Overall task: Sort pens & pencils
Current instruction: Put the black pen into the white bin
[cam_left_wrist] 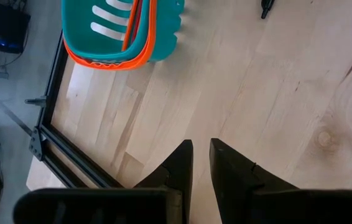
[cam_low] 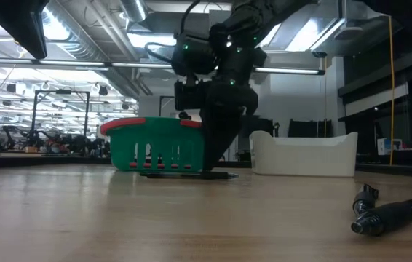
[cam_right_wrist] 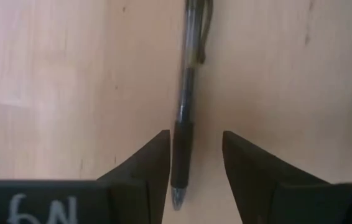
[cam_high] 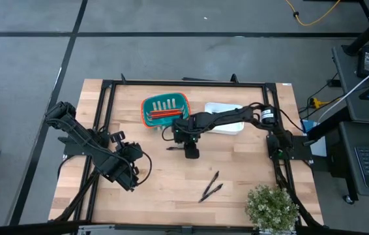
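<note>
1. The pen (cam_right_wrist: 185, 93) being worked on lies flat on the wooden table (cam_high: 165, 196), right between the right gripper (cam_right_wrist: 193, 163) fingers. Its tip end sits in the gap, and the barrel runs out toward 12 o'clock in the right wrist view.
2. Those jaws are spread apart with a sliver of bare wood on each side of the pen, so they straddle it and aren't gripping anything.
3. From overhead, that pen is mostly covered by the right gripper (cam_high: 190, 149); just a short dark bit pokes out at its 9 o'clock.
4. Two more pens (cam_high: 211, 187) lie crossed, well apart, at about 5 o'clock from the gripper.
5. The pencils (cam_high: 163, 114) are in the teal basket (cam_high: 147, 104), roughly 11 o'clock from the gripper; the white bin (cam_high: 214, 106) is just beside it.
6. The left gripper (cam_left_wrist: 201, 163) waits over bare wood at the table's 8 o'clock side, jaws only a narrow slit apart and empty.
7. In the low view, the dark thing at 4 o'clock is cut off and hard to identify.
</note>
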`<action>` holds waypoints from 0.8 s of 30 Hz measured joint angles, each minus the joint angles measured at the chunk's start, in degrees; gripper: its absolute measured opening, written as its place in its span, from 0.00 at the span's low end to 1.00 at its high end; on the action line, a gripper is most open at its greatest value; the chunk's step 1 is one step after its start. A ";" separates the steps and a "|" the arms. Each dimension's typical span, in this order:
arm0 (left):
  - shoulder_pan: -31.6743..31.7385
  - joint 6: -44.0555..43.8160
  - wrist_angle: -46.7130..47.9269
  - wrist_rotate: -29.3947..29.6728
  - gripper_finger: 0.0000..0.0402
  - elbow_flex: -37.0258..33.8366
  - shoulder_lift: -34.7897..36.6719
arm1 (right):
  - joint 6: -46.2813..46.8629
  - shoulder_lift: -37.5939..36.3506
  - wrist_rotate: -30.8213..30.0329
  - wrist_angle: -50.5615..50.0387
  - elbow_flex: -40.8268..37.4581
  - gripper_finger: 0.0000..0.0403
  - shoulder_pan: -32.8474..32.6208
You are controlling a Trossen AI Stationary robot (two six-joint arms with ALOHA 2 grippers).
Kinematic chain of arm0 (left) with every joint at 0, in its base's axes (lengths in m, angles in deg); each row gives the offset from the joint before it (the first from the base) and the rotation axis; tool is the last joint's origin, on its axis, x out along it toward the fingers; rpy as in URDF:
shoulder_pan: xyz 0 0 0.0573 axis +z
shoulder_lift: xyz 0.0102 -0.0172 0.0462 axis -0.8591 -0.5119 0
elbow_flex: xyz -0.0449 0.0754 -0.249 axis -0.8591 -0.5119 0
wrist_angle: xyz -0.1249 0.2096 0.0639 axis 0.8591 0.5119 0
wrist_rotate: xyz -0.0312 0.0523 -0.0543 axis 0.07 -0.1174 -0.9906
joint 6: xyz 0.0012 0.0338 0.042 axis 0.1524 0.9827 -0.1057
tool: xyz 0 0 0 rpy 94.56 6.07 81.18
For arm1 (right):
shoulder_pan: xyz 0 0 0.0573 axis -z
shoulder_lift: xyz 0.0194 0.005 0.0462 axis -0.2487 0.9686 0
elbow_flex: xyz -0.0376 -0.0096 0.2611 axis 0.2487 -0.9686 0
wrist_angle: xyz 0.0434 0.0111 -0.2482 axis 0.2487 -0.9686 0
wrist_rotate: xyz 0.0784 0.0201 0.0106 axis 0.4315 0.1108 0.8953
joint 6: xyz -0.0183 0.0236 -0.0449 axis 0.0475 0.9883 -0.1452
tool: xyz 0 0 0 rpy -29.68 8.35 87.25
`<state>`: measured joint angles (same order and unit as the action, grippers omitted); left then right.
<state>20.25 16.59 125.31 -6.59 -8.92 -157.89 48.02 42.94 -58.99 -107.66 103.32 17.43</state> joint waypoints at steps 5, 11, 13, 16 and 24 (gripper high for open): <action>0.00 0.00 -0.04 0.01 0.12 0.00 0.00 | 0.15 2.38 0.32 0.11 0.23 0.36 0.04; 0.00 -0.02 -0.12 -0.01 0.12 0.00 0.00 | 0.21 3.08 0.21 0.08 0.19 0.33 0.00; -0.02 -0.02 -0.11 0.00 0.12 0.00 0.00 | 0.28 3.11 0.02 0.18 0.17 0.29 0.02; 0.00 -0.02 -0.11 -0.01 0.12 0.00 0.00 | 0.19 3.19 -0.23 0.26 0.15 0.20 -0.12; 0.00 -0.02 -0.15 -0.01 0.12 0.00 0.00 | 0.67 3.19 -0.46 0.33 0.10 0.09 -0.54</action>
<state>20.25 16.57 125.16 -6.60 -8.92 -157.89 48.69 46.13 -59.46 -107.33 103.43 16.89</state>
